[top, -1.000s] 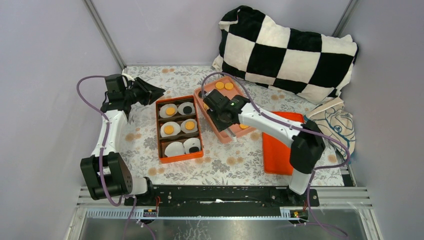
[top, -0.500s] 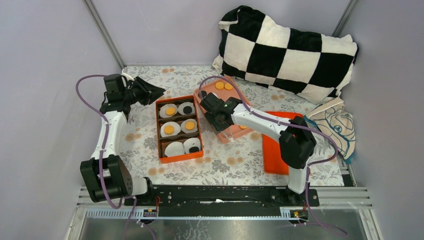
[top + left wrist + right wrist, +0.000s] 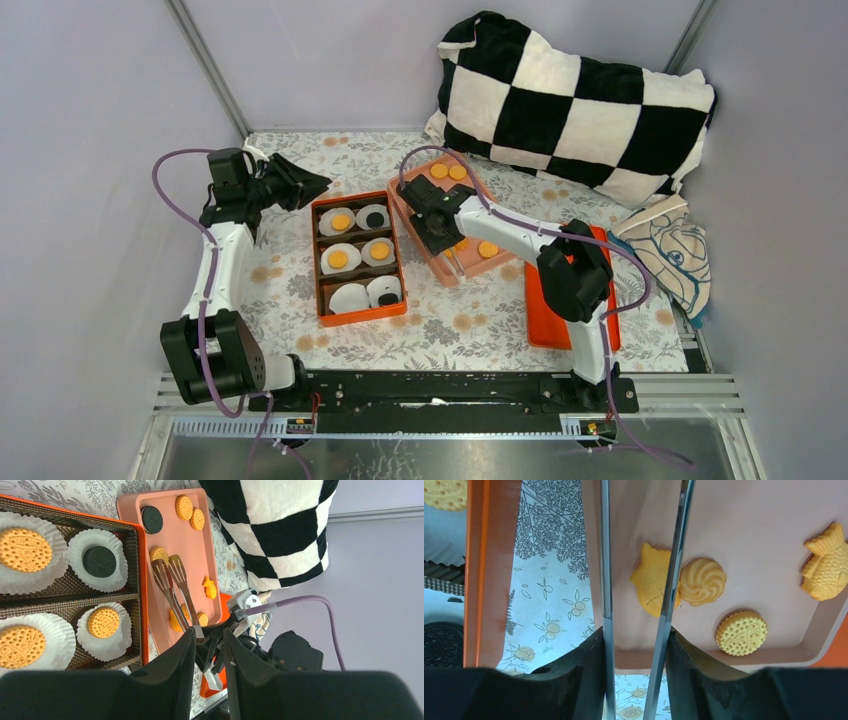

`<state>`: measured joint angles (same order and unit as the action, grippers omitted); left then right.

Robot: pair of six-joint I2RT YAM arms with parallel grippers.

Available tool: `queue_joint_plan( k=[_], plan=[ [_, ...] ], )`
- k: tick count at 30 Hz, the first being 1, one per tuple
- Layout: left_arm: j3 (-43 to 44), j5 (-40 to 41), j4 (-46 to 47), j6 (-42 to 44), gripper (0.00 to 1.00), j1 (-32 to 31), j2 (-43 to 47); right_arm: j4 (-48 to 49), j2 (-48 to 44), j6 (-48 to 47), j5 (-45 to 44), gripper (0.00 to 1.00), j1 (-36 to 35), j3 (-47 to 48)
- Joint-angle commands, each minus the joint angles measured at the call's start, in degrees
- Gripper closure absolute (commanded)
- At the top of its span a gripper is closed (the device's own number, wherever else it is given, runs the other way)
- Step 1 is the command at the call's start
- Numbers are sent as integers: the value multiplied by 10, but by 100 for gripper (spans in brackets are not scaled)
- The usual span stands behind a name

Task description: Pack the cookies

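Note:
Orange and black cookies lie on a pink tray (image 3: 447, 274), two of them at its far end (image 3: 439, 171). An orange box (image 3: 357, 316) beside it holds white paper cups with cookies (image 3: 23, 542) in them. My right gripper (image 3: 437, 235) is shut on metal tongs (image 3: 172, 587) over the tray's near end. In the right wrist view (image 3: 636, 645) the tongs' arms (image 3: 674, 555) stand apart, one over a fish-shaped cookie (image 3: 650, 582) next to a swirl cookie (image 3: 702, 581). My left gripper (image 3: 310, 185) hovers left of the box, slightly open and empty (image 3: 209, 632).
A black-and-white checked pillow (image 3: 575, 100) lies at the back right. An orange lid (image 3: 560, 300) and a printed cloth (image 3: 675, 250) lie right of the tray. A round cookie (image 3: 741, 633) and a second fish cookie (image 3: 828, 565) sit near the tray's near rim.
My right arm's elbow has swung left toward the tray, and the gripper with the tongs has shifted slightly left. A cookie on the tray's right side came into view. The left arm has not moved.

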<state>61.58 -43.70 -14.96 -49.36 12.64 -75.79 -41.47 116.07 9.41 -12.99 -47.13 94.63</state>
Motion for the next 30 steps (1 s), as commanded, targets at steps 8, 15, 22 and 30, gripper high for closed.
queue_joint_plan(
  k=[8,15,22,30],
  plan=[
    [17,-4,14,1,69,1,5,1,-96,-1,3,76,5,17],
    [26,-11,56,-52,70,30,-35,-26,-185,6,47,80,-32,7],
    [36,21,25,-32,70,46,-33,-54,-170,5,120,81,-150,2],
    [55,46,-17,6,69,47,-10,-48,-107,-3,146,81,-219,29]
  ],
)
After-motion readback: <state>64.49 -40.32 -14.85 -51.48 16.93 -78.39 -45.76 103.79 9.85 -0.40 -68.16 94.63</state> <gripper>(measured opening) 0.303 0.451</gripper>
